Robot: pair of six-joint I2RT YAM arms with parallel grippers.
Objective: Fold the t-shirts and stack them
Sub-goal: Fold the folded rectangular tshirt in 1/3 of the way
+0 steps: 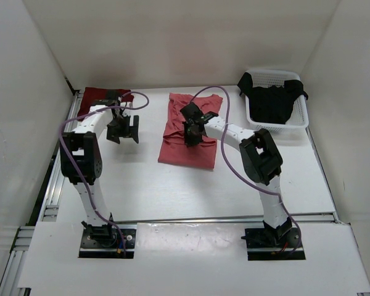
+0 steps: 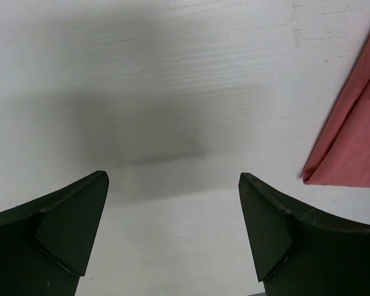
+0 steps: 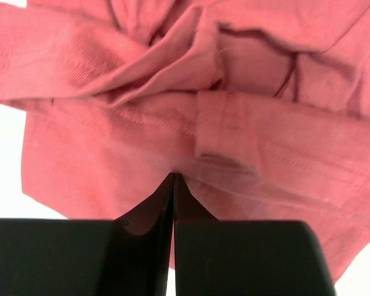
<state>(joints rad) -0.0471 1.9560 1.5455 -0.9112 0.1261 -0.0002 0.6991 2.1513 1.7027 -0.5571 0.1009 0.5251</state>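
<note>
Pink shirt (image 1: 186, 147) mid-bench, part folded. Right fingers (image 3: 142, 246) pressed together at its edge; cloth caught or not, cannot tell. Left fingers (image 2: 68, 234) spread over bare bench (image 2: 172, 92). Best: confirm pinch, lift low, fold square. Only top view shows maroon shirt (image 1: 98, 95) back left and black shirt (image 1: 271, 102) in basket (image 1: 299, 120).

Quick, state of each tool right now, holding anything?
Left tool: open, empty, above the table.
Right tool: shut, tips against the salmon pink t-shirt; a pinch cannot be told.

White arm links (image 1: 92, 198), black joints (image 1: 80, 161), purple cables (image 1: 221, 155); left hand (image 2: 172, 203), right hand (image 3: 174, 179) matte black.
</note>
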